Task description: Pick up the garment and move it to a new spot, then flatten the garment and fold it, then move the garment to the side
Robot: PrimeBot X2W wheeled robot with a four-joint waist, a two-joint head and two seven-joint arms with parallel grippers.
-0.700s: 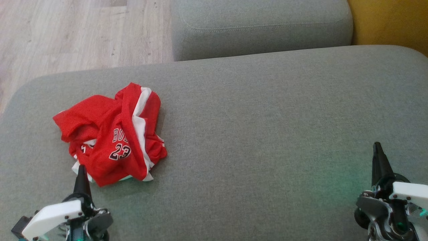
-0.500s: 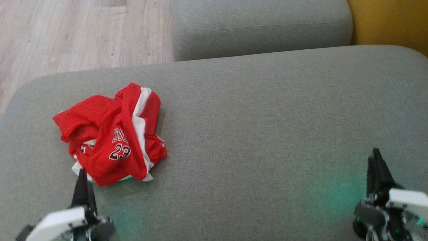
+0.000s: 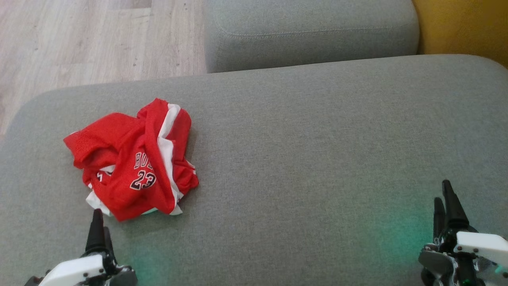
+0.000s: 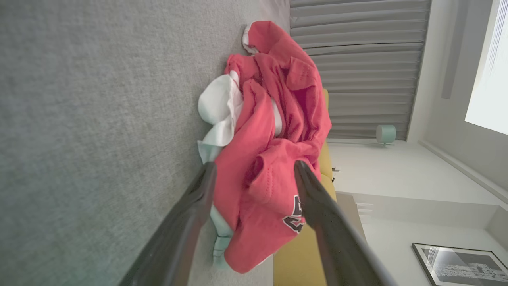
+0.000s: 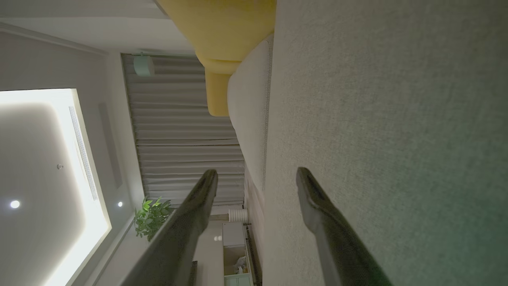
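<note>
A crumpled red jersey with white trim and the number 23 in dark print [image 3: 133, 159] is lying bunched in a heap on the left part of a broad grey fabric sofa seat [image 3: 309, 159], with folds piling over one another and a strip of white showing along its middle and lower edge. The left gripper with two long dark fingers [image 3: 97, 216] is hovering at the lower left, just short of the heap's near edge and not touching it; it is standing released, jaws wide apart and grasping nothing. In the left wrist view the two fingers of this gripper [image 4: 254, 165] are framing the jersey [image 4: 270, 151], which is sitting on the grey seat [image 4: 99, 119] just beyond the tips, with pleated grey curtains [image 4: 357, 59] and a framed picture [image 4: 460, 264] showing behind. The right gripper [image 3: 441, 190] is hanging at the lower right, well apart from the jersey, likewise spread open and empty. In the right wrist view its fingers [image 5: 257, 171] are pointing along the bare grey seat [image 5: 397, 119], past a yellow cushion [image 5: 222, 24] and a green plant [image 5: 152, 216]. A second grey cushion [image 3: 309, 35] is sitting beyond the seat, beside a pale wooden floor [image 3: 79, 39].
</note>
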